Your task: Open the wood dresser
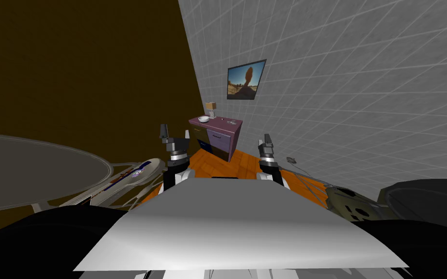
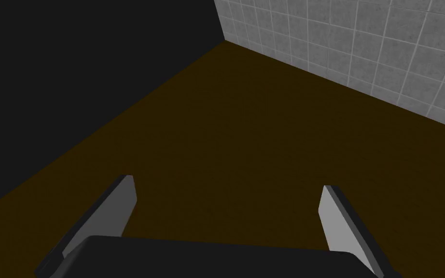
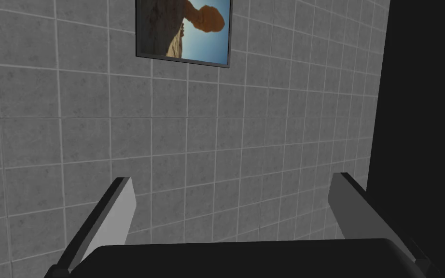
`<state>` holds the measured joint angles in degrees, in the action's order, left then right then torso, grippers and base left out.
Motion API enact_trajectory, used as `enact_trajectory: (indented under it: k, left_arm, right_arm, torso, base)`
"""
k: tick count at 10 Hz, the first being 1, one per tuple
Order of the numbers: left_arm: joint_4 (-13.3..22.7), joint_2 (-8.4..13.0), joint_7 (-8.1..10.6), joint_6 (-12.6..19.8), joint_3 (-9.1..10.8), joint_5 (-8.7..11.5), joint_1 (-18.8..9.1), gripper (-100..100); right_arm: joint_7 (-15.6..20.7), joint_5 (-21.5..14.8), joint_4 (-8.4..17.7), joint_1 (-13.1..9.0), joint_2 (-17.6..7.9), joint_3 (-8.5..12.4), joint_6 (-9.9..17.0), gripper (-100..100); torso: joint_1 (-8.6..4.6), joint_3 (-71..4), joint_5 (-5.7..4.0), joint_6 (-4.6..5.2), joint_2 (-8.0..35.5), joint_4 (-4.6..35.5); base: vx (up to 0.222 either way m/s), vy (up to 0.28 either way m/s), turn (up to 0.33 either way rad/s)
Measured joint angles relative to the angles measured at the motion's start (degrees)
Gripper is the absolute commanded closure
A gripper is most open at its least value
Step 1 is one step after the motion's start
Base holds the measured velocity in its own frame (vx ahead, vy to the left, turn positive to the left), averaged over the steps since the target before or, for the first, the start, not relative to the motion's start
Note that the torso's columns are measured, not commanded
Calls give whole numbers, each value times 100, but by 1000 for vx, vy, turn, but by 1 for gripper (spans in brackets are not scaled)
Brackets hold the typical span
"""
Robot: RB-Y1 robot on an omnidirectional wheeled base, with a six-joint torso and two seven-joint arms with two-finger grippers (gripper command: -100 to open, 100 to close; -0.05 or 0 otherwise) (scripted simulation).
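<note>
Dresser [image 1: 216, 138] ahead against the wall [image 1: 343, 97], picture [image 1: 246, 80] on wall above it, bowl [image 1: 203, 118] and lamp [image 1: 211, 109] at its top's left edge.

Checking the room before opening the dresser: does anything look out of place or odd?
A spaceship model lies low beside the round table, seemingly on the floor, which looks out of place. The dresser stands upright, with the bowl upright on top.

Home interior: tiled wall [image 1: 363, 97], framed picture [image 1: 246, 80], purple dresser [image 1: 216, 134], orange wood floor [image 1: 217, 167].
</note>
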<state>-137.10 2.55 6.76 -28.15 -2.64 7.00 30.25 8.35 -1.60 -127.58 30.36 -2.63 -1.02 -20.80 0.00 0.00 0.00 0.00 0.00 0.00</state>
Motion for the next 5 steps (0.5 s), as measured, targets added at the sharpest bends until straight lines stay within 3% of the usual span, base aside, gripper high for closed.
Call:
enact_trajectory:
  k: [2,5]
  left_arm:
    - [0,0,0,0,0,0,0,0]
    - [-1,0,0,0,0,0,0,0]
  right_arm:
    - [0,0,0,0,0,0,0,0]
    - [0,0,-1,0,0,0,0,0]
  torso:
    - [0,-1200,0,0,597,600]
    - [0,-3692,0,0,1845,1846]
  base:
    - [0,0,0]
    - [0,0,0]
